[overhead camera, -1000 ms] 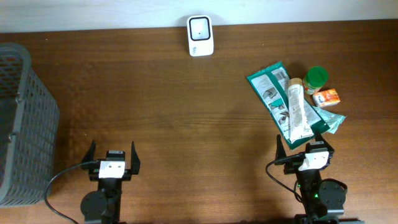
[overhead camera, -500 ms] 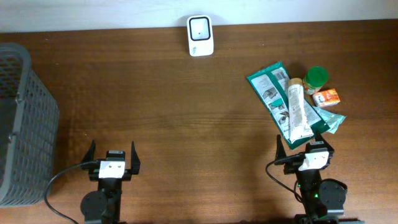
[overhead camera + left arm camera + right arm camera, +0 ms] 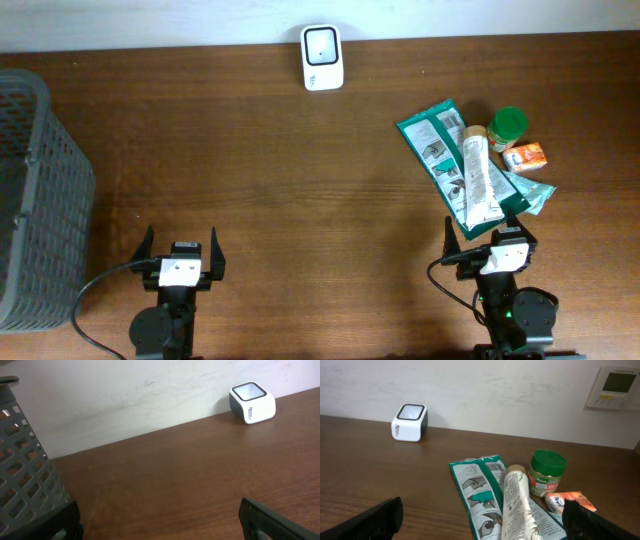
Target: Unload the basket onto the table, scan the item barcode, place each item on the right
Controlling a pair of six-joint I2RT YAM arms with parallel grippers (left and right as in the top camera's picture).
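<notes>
Both the right gripper (image 3: 491, 236) and the left gripper (image 3: 180, 247) sit parked at the lower frame edge, jaws spread and empty. The white cream tube (image 3: 478, 180) lies atop the green pouch (image 3: 445, 157) at right, within the right arm's reach. The white box-shaped barcode scanner (image 3: 322, 57) stands at top centre, window up, ready to read an item presented above it.

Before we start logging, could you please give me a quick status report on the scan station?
Left pincer and right pincer open, empty. Tube atop green pouch, untouched, near right arm. Scanner at far edge, path unobstructed.

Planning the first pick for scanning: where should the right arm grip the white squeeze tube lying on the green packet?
Probably mid-body on the white squeeze tube, coming from above. It lies flat on the green flat packet, long axis running away from the right gripper, so its open fingers would close across the narrow width. The green-lidded jar crowds the cap end.
</notes>
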